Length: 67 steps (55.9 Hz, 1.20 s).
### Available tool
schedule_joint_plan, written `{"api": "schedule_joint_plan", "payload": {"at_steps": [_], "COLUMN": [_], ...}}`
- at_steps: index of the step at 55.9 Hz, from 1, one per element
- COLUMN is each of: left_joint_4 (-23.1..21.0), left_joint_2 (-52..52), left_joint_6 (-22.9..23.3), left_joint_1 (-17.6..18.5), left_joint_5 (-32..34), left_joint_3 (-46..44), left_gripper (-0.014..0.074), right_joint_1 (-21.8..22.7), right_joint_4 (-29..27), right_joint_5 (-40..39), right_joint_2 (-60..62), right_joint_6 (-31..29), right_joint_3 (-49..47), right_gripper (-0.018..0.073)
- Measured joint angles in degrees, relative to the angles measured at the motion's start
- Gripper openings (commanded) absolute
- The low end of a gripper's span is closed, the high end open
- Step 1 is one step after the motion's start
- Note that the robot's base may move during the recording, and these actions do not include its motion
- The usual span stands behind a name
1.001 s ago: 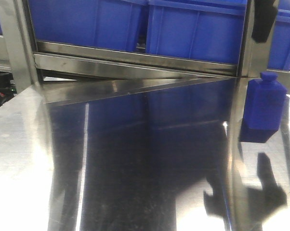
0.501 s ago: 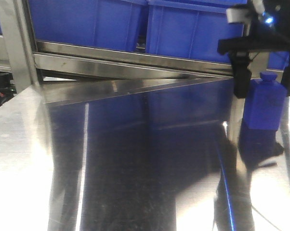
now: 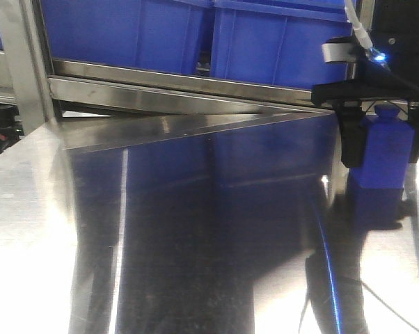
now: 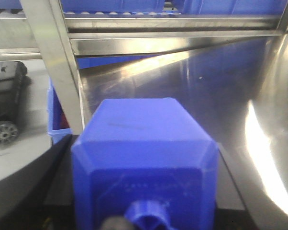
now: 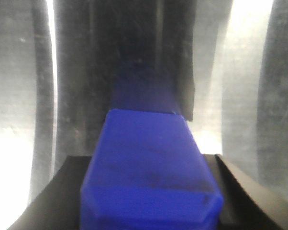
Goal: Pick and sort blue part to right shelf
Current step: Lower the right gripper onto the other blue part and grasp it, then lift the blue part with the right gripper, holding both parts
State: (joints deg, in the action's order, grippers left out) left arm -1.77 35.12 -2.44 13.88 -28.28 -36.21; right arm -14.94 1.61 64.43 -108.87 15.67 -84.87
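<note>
Right fingers (image 3: 352,142) hug both sides of the upright blue part (image 3: 383,149) on the table (image 3: 28,209), grip unclear; left fingers (image 4: 29,191) pinch a second blue part (image 4: 144,158).

Part (image 3: 381,149): solid blue, bottle-shaped block with flat sides, sloped shoulders and a short round neck on top. It stands upright on the counter (image 3: 195,243) at the far right, its blue reflection just below it. It sits between the fingers of the right tool (image 3: 385,156), one on each side; contact is unclear. In the right wrist view it shows as a plain blue block with chamfered corners.

Second part (image 4: 144,158): same blue, same shape, chamfered body. It lies level with its neck toward the left wrist camera, clamped in the left tool (image 4: 144,143) and off the counter.
</note>
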Motion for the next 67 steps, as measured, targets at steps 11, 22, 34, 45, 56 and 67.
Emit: {"api": "schedule_joint_plan", "payload": {"at_steps": [11,22,34,45,56,67], "left_joint_4": [1.24,1.77,2.24,2.45,2.53,2.53], "left_joint_2": [-1.78,-8.46,-18.41,-26.09,-30.03,-30.57], "left_joint_6": [0.11,0.20,0.32,0.32,0.42,0.42], "left_joint_1": [0.00,-0.26,-3.54,-6.07,-6.29,-6.29], "left_joint_5": [-0.19,0.72,0.77,0.16,-2.29,-2.53], "left_joint_3": [3.23,6.92,10.70,12.45,12.88,12.88], "left_gripper": [0.0376,0.0376,0.0376,0.0376,0.0376,0.0376], "right_joint_1": [0.00,-0.03,-0.13,-0.13,-0.13,-0.13], "right_joint_4": [0.00,0.00,0.00,0.00,0.00,0.00], "right_joint_5": [0.66,0.64,-4.58,-10.41,-17.00,-24.52], "right_joint_2": [0.00,0.57,8.31,18.84,31.96,50.23], "right_joint_6": [-0.12,-1.37,-2.07,-3.83,-6.09,-9.61], "right_joint_3": [0.00,0.83,7.30,14.86,26.28,39.75], "right_gripper": [0.0209,0.0209,0.0209,0.0209,0.0209,0.0209]}}
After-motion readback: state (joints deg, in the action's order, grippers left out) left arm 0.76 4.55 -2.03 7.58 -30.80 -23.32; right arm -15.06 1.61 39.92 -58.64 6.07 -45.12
